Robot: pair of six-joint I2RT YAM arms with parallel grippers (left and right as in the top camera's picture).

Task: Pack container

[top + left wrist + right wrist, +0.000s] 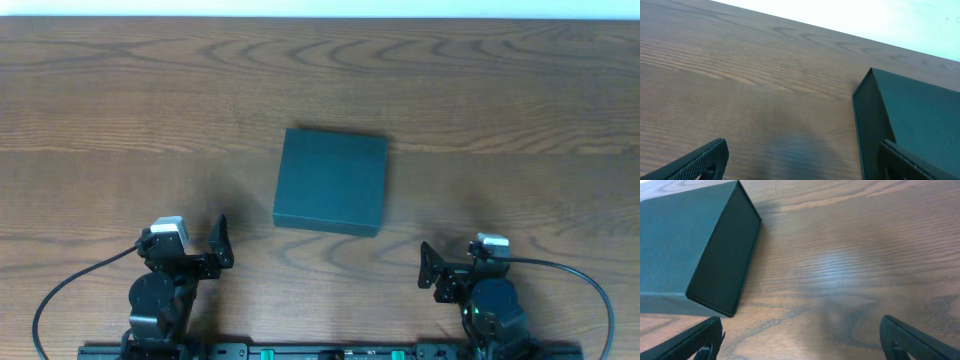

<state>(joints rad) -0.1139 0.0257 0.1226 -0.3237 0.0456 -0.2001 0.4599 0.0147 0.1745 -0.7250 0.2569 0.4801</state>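
Observation:
The container (pixel 331 181) is a dark teal rectangular box lying flat in the middle of the table with its lid shut. It shows at the right in the left wrist view (pixel 912 112) and at the upper left in the right wrist view (pixel 690 245). My left gripper (pixel 221 243) sits near the table's front left, open and empty (pixel 802 160). My right gripper (pixel 428 267) sits near the front right, open and empty (pixel 802 337). Both are short of the box and apart from it. No snack packets are in view.
The wooden table (pixel 120 120) spreads bare around the box. Its far edge meets a white wall at the top (pixel 320 8). Cables (pixel 70 285) loop from the cameras on both wrists at the front edge.

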